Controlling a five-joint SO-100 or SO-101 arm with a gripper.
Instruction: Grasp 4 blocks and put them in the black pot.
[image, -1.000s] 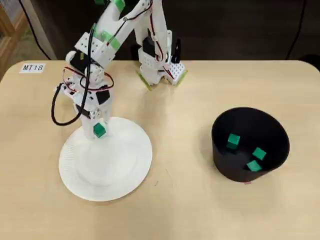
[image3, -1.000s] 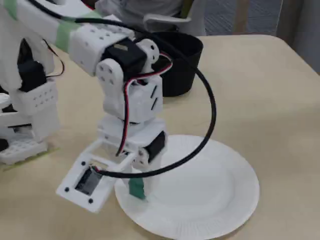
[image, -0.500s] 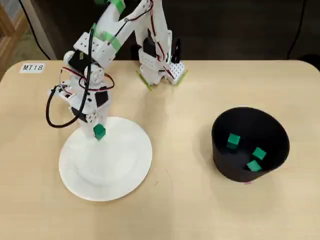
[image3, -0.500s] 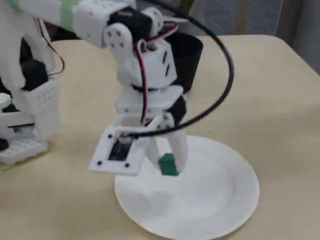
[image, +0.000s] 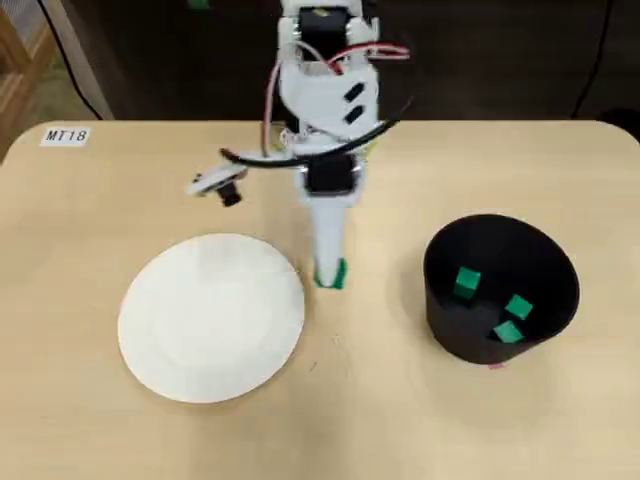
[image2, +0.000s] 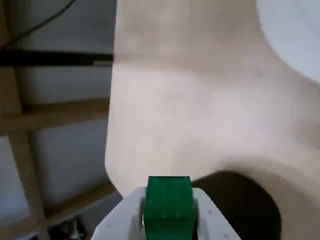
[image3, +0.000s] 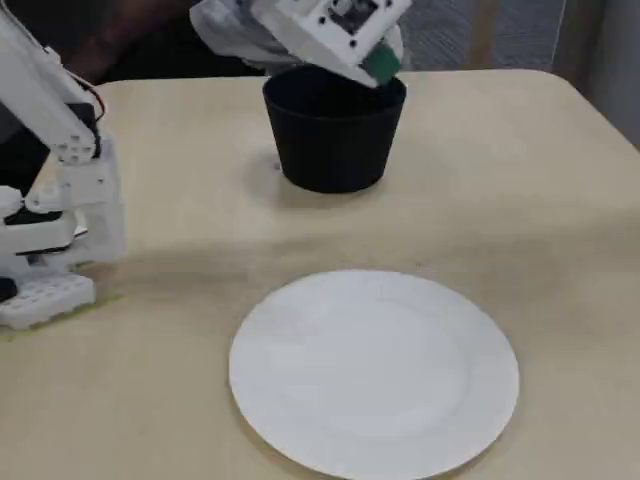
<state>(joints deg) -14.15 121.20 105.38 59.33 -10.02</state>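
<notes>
A bright green cube (image: 331, 273) is clamped between the jaws of the gripper (image: 329, 272), which are closed on its sides; in the wrist view the cube (image2: 169, 206) is seen seated squarely between the white fingers (image2: 210, 220), a hold that should keep it from slipping in transit. In the overhead view the held cube lies between the white paper plate (image: 211, 316) and the black pot (image: 500, 287), with the pot at about 3 o'clock from it and well apart. Three more green cubes (image: 466, 282) (image: 518, 306) (image: 508, 332) are seen resting on the pot's floor, so this is judged to be the last of the four. The plate is bare, its rim just at 9 o'clock of the gripper. The pot's tall wall is the edge to be cleared; in the fixed view the cube (image3: 381, 65) appears level with or above the rim (image3: 334, 96), though true height cannot be confirmed. The tabletop (image: 380, 420) around the pot is open, and the pot's mouth is wide compared with the cube.
</notes>
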